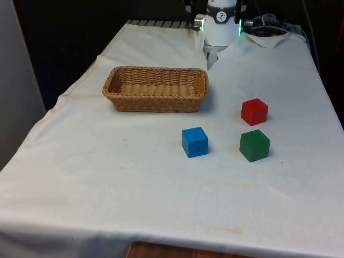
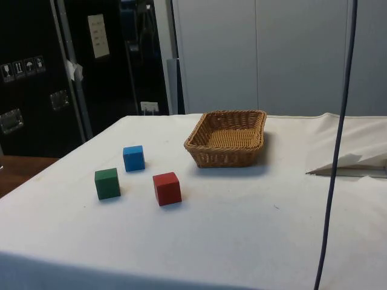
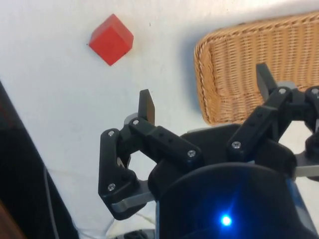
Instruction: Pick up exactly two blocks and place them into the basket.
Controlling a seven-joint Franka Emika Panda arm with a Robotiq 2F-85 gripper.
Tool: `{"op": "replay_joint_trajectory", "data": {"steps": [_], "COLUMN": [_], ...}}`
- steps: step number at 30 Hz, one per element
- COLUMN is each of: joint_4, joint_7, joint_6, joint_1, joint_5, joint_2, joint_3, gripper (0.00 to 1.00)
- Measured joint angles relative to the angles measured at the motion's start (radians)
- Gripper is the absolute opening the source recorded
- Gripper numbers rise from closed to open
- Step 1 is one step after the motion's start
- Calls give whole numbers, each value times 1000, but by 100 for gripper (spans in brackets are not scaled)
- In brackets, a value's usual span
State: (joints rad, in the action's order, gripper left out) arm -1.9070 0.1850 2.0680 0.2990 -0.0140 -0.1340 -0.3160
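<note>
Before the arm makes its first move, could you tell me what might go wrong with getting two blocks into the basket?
The red block and green block sit close together, so the open gripper coming down on one might nudge the other. The basket is shallow and looks light; a block released near its rim could bounce out or shift it. With the blue block there too, a third pick would break the count.
</note>
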Motion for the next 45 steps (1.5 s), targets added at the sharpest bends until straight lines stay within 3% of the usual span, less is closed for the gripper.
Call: {"op": "replay_joint_trajectory", "data": {"steps": [14,32,45], "joint_4": [48,193,247], "joint_7": [39,69,104], "joint_6": [89,158,206], "joint_1": [3,6,0], "joint_5": [16,31,35], "joint_2": [-142,-368,-455], "joint_3": [3,4,0], "gripper": [100,100,100]}}
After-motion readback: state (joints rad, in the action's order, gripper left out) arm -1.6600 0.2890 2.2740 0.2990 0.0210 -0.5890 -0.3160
